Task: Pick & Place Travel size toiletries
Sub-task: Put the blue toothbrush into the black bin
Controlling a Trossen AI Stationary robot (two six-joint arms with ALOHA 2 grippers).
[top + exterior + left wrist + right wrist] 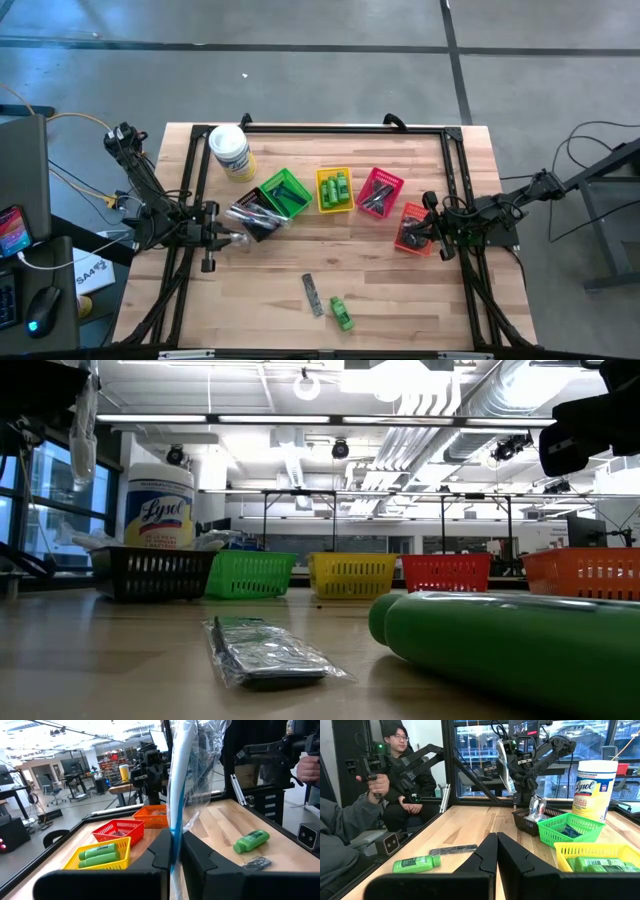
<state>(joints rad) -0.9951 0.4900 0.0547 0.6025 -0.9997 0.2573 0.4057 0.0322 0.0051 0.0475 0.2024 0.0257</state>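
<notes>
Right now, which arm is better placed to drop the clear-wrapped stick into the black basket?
Left. The left gripper is shut on the clear-wrapped stick just beside the black basket; the right gripper waits over the orange basket.

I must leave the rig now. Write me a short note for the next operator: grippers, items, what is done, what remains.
Left gripper: shut on a clear-wrapped blue-and-white toothbrush, held up beside the black plastic basket.
Right gripper: shut, empty, waiting beside the orange basket.
Done: bright green mini bottles lie in the yellow basket.
Left: one green mini bottle and a dark flat wrapped comb lie loose on the wooden table.
</notes>
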